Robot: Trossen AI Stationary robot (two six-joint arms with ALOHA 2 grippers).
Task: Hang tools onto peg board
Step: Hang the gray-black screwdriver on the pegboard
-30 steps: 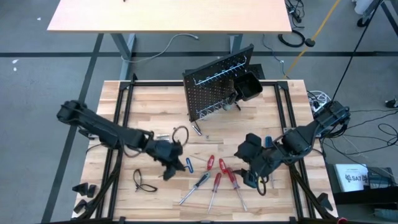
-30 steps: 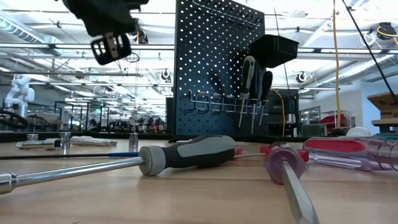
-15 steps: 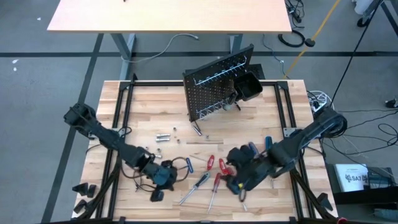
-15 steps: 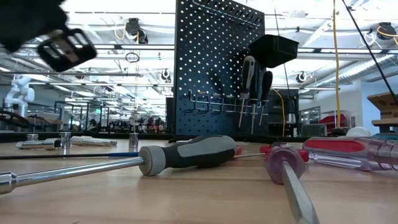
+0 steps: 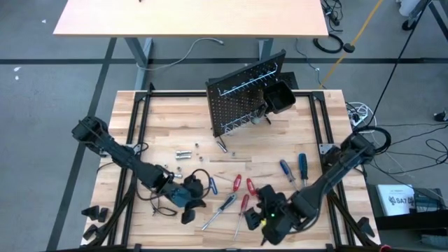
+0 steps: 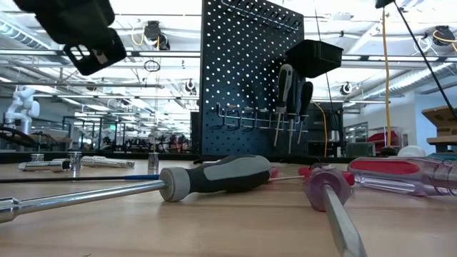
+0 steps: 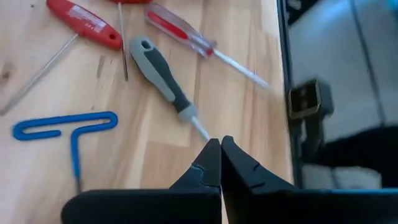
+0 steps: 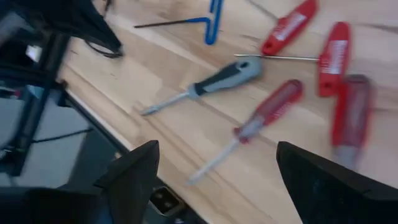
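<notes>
Left gripper point(image 5: 190, 208), fingers pressed together and empty, has edged toward the grey-handled screwdriver point(image 5: 225, 205), sitting just left of it; the right gripper point(image 5: 271, 222), spread wide, has moved lower over the table. Neither has picked anything; loose tools lie well apart from the peg board point(image 5: 241, 98)

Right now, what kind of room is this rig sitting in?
Probably a big robotics lab or workshop: exposed ceiling beams and strip lights, another desk past the wooden table, loose cables on grey floor, and a peg board with tools.
</notes>
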